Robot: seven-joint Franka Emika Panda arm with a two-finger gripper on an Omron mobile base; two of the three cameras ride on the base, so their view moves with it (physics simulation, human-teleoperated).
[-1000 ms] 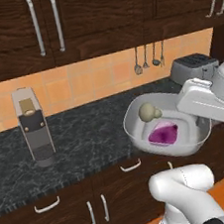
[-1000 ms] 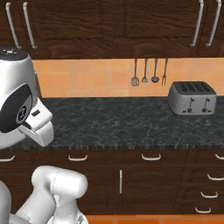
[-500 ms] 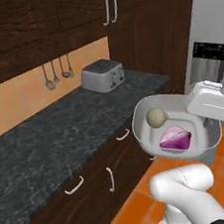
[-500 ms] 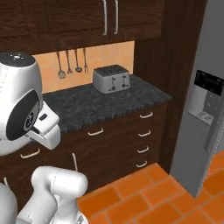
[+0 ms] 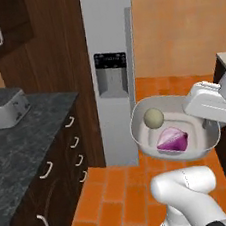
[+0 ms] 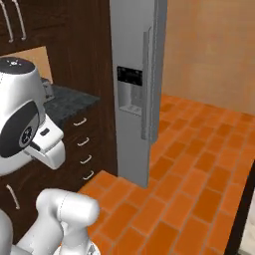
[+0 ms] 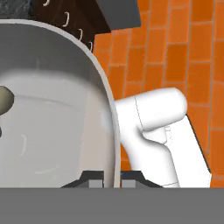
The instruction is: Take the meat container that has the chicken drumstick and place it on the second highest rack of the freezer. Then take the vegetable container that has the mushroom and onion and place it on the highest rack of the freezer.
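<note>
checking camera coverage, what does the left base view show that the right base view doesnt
Left base view: the bowl carried at the arm's end, with the mushroom and purple onion inside, plus a toaster on the counter. Right base view: the long door handle side-on and more open orange floor. Both: the grey freezer, its dispenser panel, dark drawers.

The mushroom is cut by the hand view's left edge; the freezer door hides the racks.
</note>
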